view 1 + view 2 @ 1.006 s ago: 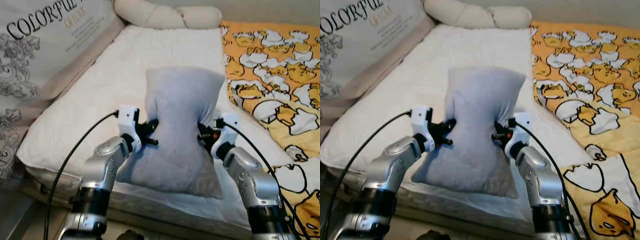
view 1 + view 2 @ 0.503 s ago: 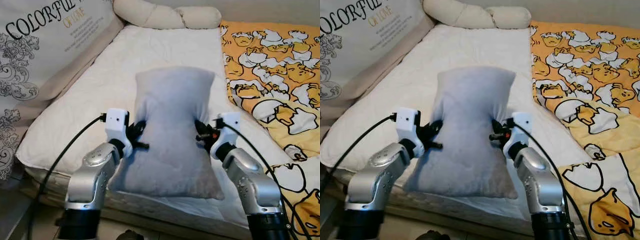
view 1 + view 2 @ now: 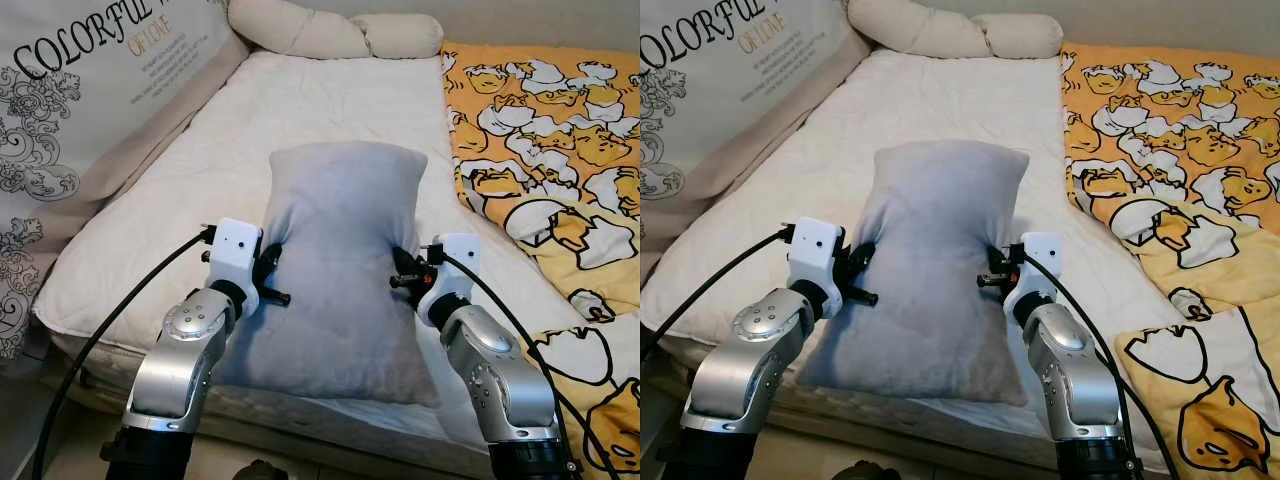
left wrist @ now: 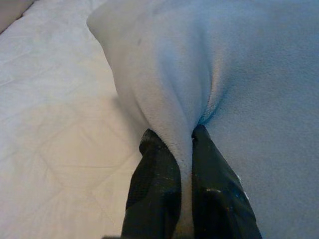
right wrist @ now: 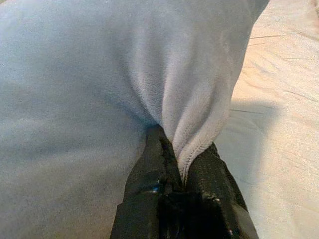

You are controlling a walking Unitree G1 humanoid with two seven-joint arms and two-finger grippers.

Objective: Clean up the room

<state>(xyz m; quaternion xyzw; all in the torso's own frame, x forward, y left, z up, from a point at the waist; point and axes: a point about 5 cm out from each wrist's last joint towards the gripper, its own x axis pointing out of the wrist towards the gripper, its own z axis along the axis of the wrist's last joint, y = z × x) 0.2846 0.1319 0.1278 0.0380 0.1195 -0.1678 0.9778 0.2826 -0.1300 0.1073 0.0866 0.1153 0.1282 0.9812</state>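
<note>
Grey pillow (image 3: 340,255) held up above the white mattress (image 3: 200,190) near its front edge (duck-print blanket (image 3: 545,140) to the right) | left gripper (image 4: 185,144) jaws closed, pinching a fold of the pillow's left edge | right gripper (image 5: 185,154) jaws closed, pinching the right edge

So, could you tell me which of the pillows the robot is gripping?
The grey pillow, pinched at its edges by the left gripper and right gripper. The cream bolster lies untouched at the bed's far end.
</note>
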